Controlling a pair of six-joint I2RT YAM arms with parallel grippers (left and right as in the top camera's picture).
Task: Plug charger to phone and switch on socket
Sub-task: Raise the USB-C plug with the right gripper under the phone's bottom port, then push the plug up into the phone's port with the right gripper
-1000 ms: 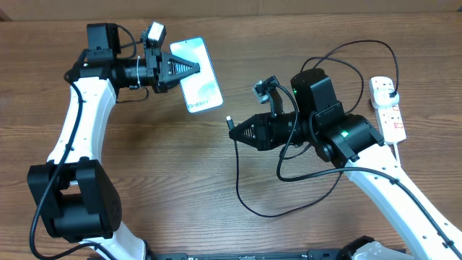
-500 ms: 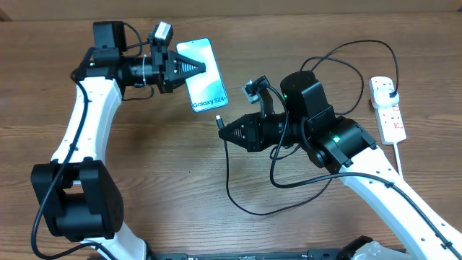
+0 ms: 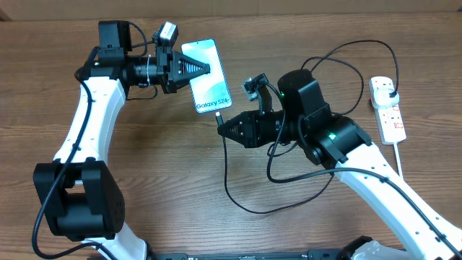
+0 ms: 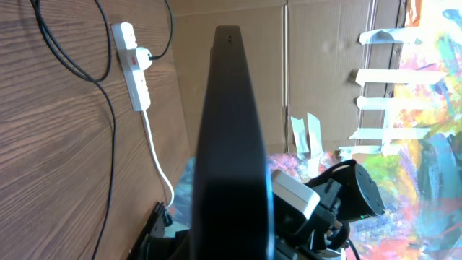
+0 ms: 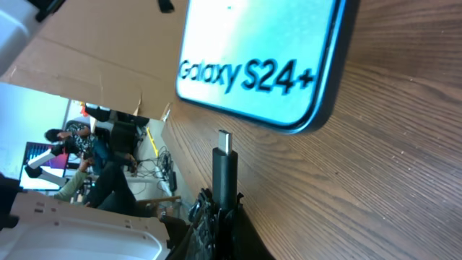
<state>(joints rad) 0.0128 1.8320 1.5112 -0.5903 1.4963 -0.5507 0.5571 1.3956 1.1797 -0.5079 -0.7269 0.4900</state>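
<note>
Left gripper [image 3: 204, 69] clamped on phone [image 3: 213, 90] at upper centre, right gripper [image 3: 221, 130] pinched shut on charger [image 5: 224, 170] tip just short of phone's Galaxy end, not touching, socket [image 3: 388, 112] flat at far right edge

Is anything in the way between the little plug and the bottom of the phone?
Nothing I can see. The thin black charger cable's small plug tip, pinched in the right gripper, points at the bottom edge of the slim lit-screen smartphone, with only open air between them.
</note>
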